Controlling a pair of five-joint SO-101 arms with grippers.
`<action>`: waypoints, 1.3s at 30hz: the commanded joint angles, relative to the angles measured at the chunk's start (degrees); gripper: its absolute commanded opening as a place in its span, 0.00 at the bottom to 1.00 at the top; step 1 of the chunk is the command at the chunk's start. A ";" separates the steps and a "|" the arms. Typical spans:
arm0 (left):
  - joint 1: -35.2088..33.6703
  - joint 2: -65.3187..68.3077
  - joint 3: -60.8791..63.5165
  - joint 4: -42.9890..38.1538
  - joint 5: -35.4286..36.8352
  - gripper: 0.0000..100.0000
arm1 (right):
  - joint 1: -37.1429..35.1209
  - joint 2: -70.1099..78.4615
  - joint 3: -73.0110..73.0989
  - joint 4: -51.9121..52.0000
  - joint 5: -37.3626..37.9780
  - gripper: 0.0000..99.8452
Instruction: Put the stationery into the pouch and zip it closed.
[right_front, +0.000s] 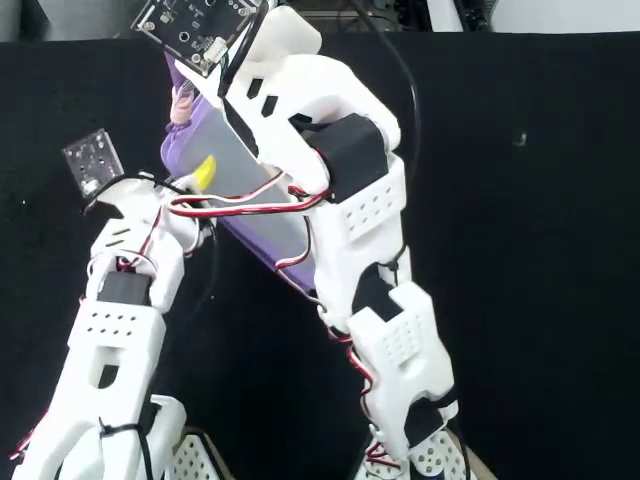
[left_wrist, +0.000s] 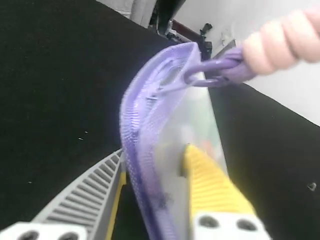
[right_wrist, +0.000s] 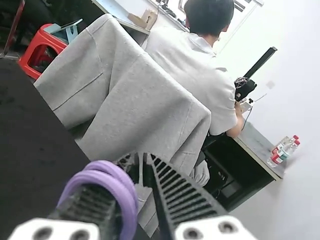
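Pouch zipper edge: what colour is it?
The zipper edge is purple, on a translucent pouch; clearest in the left wrist view.

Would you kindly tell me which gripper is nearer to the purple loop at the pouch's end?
Right. The right gripper holds the purple loop itself, while the left gripper clamps the pouch farther along its body, away from the loop.

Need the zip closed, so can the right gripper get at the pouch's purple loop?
Likely yes: the right gripper appears shut on the purple loop, while the left gripper holds the pouch.
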 joint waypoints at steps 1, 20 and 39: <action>2.15 0.26 -2.95 -0.70 -0.79 0.03 | 2.46 -1.54 -2.95 -1.41 0.18 0.01; 2.95 -5.89 -4.97 -0.26 -22.15 0.03 | 7.38 -9.27 -2.86 -0.97 0.18 0.01; 12.26 -58.90 10.33 31.82 -47.38 0.03 | 16.62 -11.91 -2.86 0.62 0.44 0.01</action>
